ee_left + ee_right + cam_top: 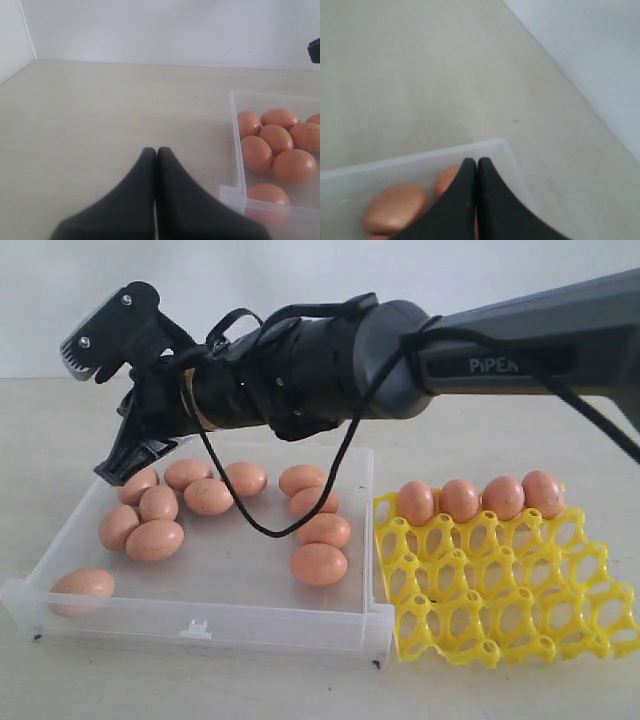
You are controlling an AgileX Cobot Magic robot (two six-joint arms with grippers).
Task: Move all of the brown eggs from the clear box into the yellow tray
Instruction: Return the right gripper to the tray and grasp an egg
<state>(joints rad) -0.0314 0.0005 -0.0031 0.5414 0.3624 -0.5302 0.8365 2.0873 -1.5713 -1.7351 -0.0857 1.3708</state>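
Right fingers (pixel 462 200) pressed together, empty, above far corner of clear box (pixel 215 625), near eggs (pixel 208 496). Left fingers (pixel 135 200) likewise pressed together over bare table (pixel 100 125). Four eggs in yellow tray (pixel 415 605), back row

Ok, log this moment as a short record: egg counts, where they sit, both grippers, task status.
box contents: twelve brown eggs visible, loose in the clear box
tray contents: four eggs side by side in the back row of the yellow tray; other cups empty
right gripper: shut, holding nothing, over the eggs at the box's far left corner
left gripper: shut, holding nothing, over bare table beside the box
task status: unfinished
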